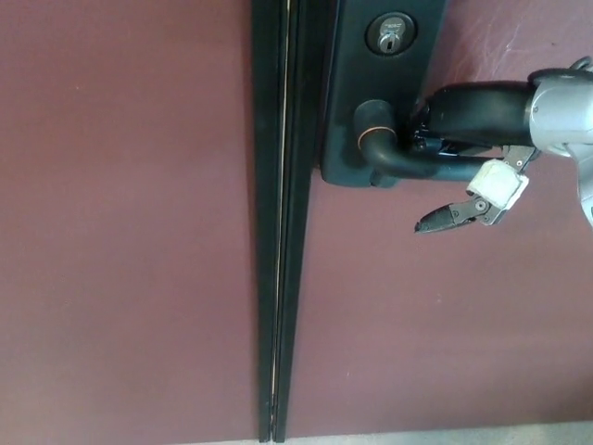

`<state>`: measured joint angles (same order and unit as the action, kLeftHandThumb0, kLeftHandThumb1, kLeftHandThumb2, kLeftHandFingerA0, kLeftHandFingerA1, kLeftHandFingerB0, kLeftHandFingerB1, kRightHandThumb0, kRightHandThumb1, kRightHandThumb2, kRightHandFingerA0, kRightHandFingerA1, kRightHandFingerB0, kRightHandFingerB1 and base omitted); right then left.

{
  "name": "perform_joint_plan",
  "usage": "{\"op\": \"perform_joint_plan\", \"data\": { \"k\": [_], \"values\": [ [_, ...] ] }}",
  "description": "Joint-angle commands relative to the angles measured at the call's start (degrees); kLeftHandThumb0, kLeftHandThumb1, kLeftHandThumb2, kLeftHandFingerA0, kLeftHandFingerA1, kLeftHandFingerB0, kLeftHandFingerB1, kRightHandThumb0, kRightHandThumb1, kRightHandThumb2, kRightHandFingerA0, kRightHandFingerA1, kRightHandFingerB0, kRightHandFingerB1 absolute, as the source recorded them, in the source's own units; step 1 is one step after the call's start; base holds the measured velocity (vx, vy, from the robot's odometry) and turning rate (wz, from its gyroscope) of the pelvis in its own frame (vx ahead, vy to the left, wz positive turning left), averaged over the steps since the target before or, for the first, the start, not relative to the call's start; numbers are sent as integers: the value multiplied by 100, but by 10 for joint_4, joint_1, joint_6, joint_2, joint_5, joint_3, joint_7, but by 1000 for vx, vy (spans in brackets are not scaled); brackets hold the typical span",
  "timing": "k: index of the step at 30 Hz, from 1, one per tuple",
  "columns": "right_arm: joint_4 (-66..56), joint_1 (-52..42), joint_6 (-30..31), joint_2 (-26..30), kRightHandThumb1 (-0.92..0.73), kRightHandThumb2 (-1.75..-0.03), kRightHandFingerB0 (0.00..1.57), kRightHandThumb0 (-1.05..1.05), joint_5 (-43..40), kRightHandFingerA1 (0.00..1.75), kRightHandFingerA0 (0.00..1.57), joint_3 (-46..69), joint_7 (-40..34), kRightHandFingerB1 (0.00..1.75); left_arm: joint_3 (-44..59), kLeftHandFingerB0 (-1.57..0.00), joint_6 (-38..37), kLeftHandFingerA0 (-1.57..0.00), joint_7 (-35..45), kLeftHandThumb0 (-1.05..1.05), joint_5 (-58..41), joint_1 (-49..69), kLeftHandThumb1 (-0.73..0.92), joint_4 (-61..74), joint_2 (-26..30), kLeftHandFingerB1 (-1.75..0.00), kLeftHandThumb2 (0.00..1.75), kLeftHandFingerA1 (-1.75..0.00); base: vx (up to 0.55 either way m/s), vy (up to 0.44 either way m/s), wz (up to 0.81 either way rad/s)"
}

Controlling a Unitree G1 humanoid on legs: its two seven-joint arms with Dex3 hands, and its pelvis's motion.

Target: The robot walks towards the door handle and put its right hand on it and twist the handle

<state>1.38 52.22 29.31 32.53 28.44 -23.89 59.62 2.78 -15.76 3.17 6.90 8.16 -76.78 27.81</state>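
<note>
Head view: we see the door handle [394, 159] on the dark lock plate [345, 93] near the door's [445, 324] left edge, below the keyhole [389, 32]. The right hand [463, 139] lies on the lever; one finger [445, 219] hangs below it. The grasp is not closed.

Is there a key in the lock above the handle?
No, the keyhole above the door handle is bare, with nothing inserted.
</note>
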Motion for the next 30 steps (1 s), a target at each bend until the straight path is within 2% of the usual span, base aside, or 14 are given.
{"op": "perform_joint_plan", "data": {
  "k": [1,2,4,5,8,9,13,14,17,18,21,26,27,30],
  "values": [
    [-2,20,23,-3,-44,-82,2,-75,-22,3,0,22,6,10,0,-60,-4,-69,5,-34,7,8,46,0,-1,-66,58,-72,0,0,0],
    [-1,27,31,-4,-39,-73,0,-75,-25,10,0,27,9,8,0,-60,-4,-70,4,-34,7,7,46,-1,-1,-66,58,-73,0,0,0],
    [0,43,51,-11,-41,-82,0,-71,-32,15,1,41,10,7,-2,-60,-3,-70,2,-34,9,5,46,-1,-1,-66,59,-73,0,0,0],
    [3,46,53,-14,-45,-81,0,-75,-31,15,5,43,8,0,-1,-60,-3,-70,2,-34,9,5,46,-1,0,-66,59,-73,0,0,0],
    [8,48,54,-20,-45,-81,0,-75,-28,15,5,45,7,0,0,-60,-3,-70,4,-34,8,5,46,-1,0,-66,59,-73,0,0,0],
    [59,73,53,-33,-39,-81,0,-65,-19,32,1,28,8,14,-3,-61,-1,-70,2,-34,10,5,46,-1,-2,-66,59,-72,0,0,0],
    [101,94,50,-44,-40,-81,3,-65,-11,35,4,18,17,15,-5,-61,-3,-70,2,-34,11,6,46,-1,-1,-66,59,-72,0,0,0],
    [192,141,50,-64,-22,-84,0,-34,0,48,1,-4,26,47,-3,-61,-5,-70,5,-34,9,8,46,-1,0,-66,59,-72,0,0,0],
    [262,176,48,-81,-23,-84,0,-34,4,48,1,-16,26,47,-2,-61,-4,-70,6,-34,8,7,46,-2,-1,-66,59,-72,0,0,-3],
    [331,211,49,-106,-42,-71,8,-67,5,40,18,-19,7,34,-3,-61,0,-70,6,-34,9,7,46,-2,-2,-66,58,-72,0,0,0],
    [357,223,43,-112,-42,-71,8,-67,4,40,18,-20,4,34,-3,-61,0,-70,6,-34,9,7,46,-3,-3,-66,58,-72,0,0,0],
    [426,256,32,-134,-42,-70,9,-65,4,41,20,-17,-13,33,-4,-60,-4,-70,3,-34,9,7,46,-2,-3,-65,59,-71,-6,1,-2],
    [469,276,21,-142,-24,-85,0,-33,0,47,1,-8,-31,48,0,-60,-1,-70,8,-34,6,5,46,-2,-2,-65,59,-71,0,0,0],
    [480,277,11,-141,-25,-85,0,-33,0,47,1,-1,-37,48,0,-60,-1,-71,8,-34,6,5,46,-3,-2,-65,59,-72,0,0,0]
  ]
}}
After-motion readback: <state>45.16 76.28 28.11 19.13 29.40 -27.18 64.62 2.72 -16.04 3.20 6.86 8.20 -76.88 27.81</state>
